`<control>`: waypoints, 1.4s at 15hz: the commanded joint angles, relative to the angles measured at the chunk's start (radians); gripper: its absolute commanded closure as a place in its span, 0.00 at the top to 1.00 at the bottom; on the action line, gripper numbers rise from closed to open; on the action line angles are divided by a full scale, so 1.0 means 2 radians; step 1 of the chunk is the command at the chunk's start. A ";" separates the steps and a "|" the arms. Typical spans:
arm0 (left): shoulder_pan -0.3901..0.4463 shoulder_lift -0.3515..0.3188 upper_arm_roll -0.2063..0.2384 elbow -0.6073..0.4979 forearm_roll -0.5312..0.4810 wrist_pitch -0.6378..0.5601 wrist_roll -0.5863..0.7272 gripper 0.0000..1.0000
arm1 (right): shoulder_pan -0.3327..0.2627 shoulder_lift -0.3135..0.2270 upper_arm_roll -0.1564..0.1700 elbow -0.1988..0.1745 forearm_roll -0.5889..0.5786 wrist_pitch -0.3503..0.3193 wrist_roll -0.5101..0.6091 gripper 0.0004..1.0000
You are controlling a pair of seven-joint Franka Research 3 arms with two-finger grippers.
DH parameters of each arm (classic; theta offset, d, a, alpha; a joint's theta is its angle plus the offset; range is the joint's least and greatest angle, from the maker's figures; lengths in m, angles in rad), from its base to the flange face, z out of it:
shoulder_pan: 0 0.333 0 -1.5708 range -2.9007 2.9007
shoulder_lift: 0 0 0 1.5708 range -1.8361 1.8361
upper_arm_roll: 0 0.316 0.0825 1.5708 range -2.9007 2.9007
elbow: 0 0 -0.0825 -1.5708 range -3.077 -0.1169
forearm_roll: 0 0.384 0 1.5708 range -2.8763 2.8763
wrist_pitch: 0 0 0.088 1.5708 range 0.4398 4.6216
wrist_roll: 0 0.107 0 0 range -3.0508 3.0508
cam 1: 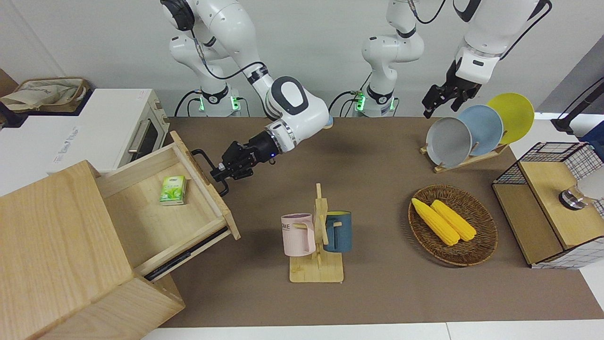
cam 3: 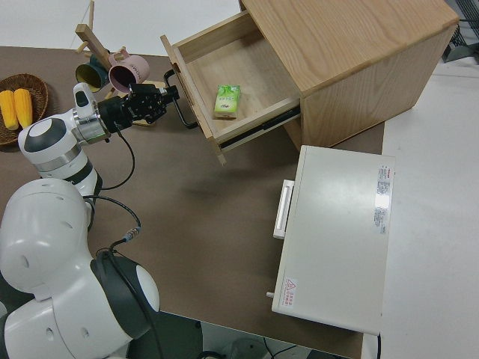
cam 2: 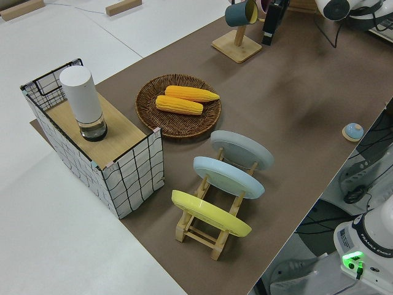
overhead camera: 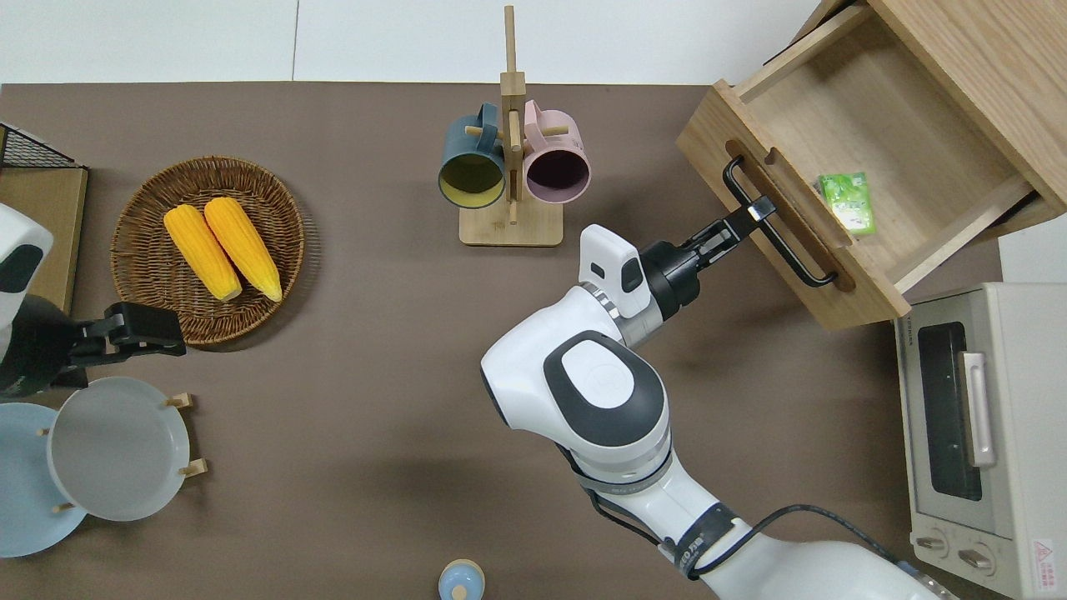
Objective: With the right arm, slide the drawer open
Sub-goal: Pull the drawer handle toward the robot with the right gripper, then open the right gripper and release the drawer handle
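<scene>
The light-wood drawer (cam 1: 141, 215) (overhead camera: 904, 125) (cam 3: 251, 63) stands pulled far out of the pale oak cabinet (cam 1: 52, 245) (overhead camera: 992, 58) (cam 3: 352, 52) at the right arm's end of the table. A green packet (cam 1: 173, 190) (overhead camera: 847, 202) (cam 3: 227, 101) lies inside it, close to the front panel. My right gripper (cam 1: 218, 175) (overhead camera: 760, 208) (cam 3: 171, 93) is shut on the black bar handle (cam 1: 200, 158) (overhead camera: 804, 262) near its middle, the arm stretched low over the table. The left arm is parked, with its gripper (cam 1: 434, 101) (overhead camera: 142, 329).
A white toaster oven (cam 1: 141, 132) (overhead camera: 967, 408) stands beside the cabinet, nearer to the robots. A mug rack (cam 1: 317, 236) (overhead camera: 510, 167) stands mid-table, close to the drawer's front corner. A corn basket (cam 1: 481, 245), a plate rack (cam 1: 453, 137) and a wire crate (cam 1: 547, 160) fill the left arm's end.
</scene>
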 commanded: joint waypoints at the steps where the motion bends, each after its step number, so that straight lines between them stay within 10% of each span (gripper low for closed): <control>1: -0.001 -0.004 0.002 0.002 0.000 -0.008 0.004 0.99 | 0.009 -0.008 0.018 0.019 0.009 -0.034 -0.013 0.00; 21: -0.001 -0.004 0.002 0.002 0.000 -0.008 0.004 0.99 | 0.019 -0.007 0.055 0.023 0.038 -0.078 -0.008 0.19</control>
